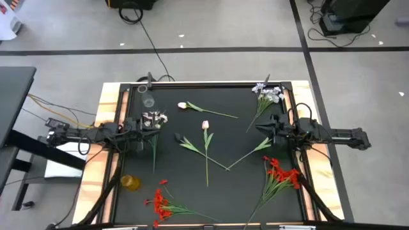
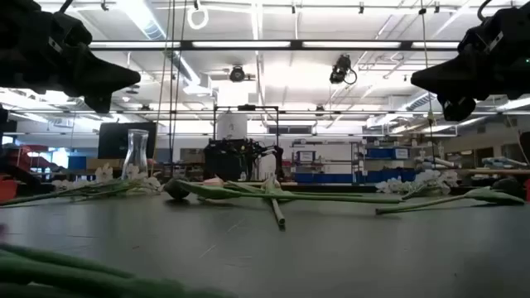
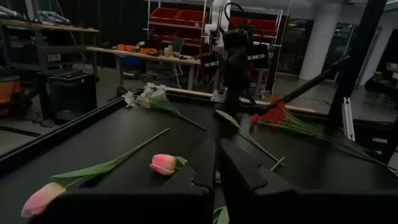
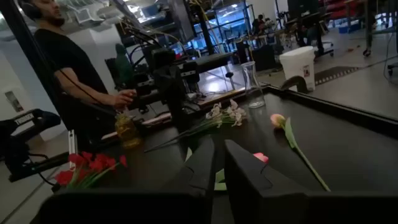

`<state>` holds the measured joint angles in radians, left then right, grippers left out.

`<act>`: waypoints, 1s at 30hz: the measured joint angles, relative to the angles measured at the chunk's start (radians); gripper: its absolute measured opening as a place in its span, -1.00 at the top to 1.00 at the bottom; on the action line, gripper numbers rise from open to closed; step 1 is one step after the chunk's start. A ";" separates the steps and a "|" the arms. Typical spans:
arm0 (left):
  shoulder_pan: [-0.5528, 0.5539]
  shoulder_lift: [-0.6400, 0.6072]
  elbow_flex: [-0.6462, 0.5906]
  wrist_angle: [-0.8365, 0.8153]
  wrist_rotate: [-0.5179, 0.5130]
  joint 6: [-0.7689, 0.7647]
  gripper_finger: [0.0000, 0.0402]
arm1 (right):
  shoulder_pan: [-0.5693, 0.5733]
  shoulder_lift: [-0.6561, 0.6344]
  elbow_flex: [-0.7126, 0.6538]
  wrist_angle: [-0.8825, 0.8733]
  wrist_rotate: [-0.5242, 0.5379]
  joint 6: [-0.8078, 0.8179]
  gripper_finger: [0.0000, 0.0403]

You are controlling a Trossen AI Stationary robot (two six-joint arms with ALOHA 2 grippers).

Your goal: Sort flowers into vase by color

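The left gripper (image 1: pixel 142 123) hangs above the table (image 1: pixel 128 153), fingers clenched on nothing, close beside the white spray (image 1: pixel 154 119), whose stem runs back toward the near edge. The clear vase (image 1: pixel 147 101) stands just beyond. The right gripper (image 1: pixel 265 128), near-closed and empty, waits opposite. The left arm looks nearer.

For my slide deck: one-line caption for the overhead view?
Two dark arms flank a black table strewn with red sprays, white sprays and pale pink tulips.
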<state>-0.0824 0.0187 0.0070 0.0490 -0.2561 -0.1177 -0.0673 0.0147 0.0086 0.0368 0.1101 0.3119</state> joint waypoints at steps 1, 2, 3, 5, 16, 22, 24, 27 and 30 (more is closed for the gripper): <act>0.000 0.000 0.000 0.000 0.000 0.000 0.86 | 0.000 0.000 0.000 0.000 0.000 0.000 0.78; 0.000 0.000 0.000 0.000 0.000 0.000 0.86 | 0.000 0.000 0.000 0.000 0.000 0.000 0.78; 0.000 0.000 0.000 0.000 0.000 0.000 0.86 | 0.000 0.000 0.000 0.000 0.000 0.000 0.78; 0.000 0.000 0.000 0.000 0.000 0.000 0.86 | 0.000 0.000 0.000 0.000 0.000 0.000 0.78; 0.000 0.000 0.000 0.000 0.000 0.000 0.86 | 0.000 0.000 0.000 0.000 0.000 0.000 0.78; 0.000 0.000 0.000 0.000 0.000 0.000 0.86 | 0.000 0.000 0.000 0.000 0.000 0.000 0.78; 0.000 0.000 0.000 0.000 0.000 0.000 0.86 | 0.000 0.000 0.000 0.000 0.000 0.000 0.78; 0.000 0.000 0.000 0.000 0.000 0.000 0.86 | 0.000 0.000 0.000 0.000 0.000 0.000 0.78; 0.000 0.000 0.000 0.000 0.000 0.000 0.86 | 0.000 0.000 0.000 0.000 0.000 0.000 0.78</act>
<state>-0.0826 0.0186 0.0071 0.0490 -0.2560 -0.1175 -0.0676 0.0147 0.0086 0.0368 0.1101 0.3119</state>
